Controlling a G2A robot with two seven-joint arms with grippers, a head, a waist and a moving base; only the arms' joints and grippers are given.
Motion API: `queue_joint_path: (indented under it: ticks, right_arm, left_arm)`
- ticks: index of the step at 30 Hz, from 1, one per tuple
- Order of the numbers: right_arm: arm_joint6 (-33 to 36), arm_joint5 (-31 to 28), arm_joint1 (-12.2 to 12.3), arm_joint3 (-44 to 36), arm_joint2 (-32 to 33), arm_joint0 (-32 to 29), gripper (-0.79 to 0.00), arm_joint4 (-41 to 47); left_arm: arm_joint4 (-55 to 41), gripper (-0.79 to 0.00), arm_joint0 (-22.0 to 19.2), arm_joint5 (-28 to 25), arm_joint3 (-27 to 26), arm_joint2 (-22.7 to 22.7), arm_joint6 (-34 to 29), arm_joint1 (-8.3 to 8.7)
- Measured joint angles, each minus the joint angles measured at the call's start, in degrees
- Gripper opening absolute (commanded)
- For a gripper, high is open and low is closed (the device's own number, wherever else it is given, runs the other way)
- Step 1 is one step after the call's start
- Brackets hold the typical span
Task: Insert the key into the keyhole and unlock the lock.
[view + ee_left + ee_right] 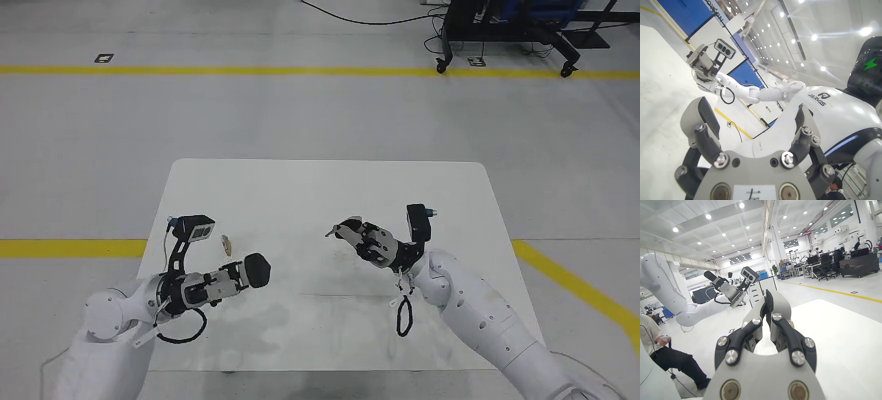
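Observation:
A small brass lock (227,242) lies on the white table (300,190), near its left side; in the right wrist view a tan bit of the lock (791,324) peeks past a finger. My right gripper (338,231) hovers over the table's middle, pointing left. Its fingers are pressed together (767,294), and a thin metal tip, apparently the key (327,234), sticks out of them. My left gripper (258,268) hangs just right of the lock and nearer the front edge, tilted upward. It is wide open (751,106) with nothing between its pads.
A black cable loop (404,318) dangles from the right forearm above the table's front right part. Bare tabletop stretches between the two grippers and toward the far edge. A dark wheeled cart (520,30) stands on the floor well beyond the table.

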Motion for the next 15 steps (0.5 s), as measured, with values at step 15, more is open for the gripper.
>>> queue_joint_path:
  ticks: [15]
  right_arm:
    - [24.6,0.0,-0.9,2.4,-8.6,2.8,-0.785,41.8]
  left_arm:
    - [28.8,-0.028,-6.6,-13.8,0.5,8.0,16.3,0.09]
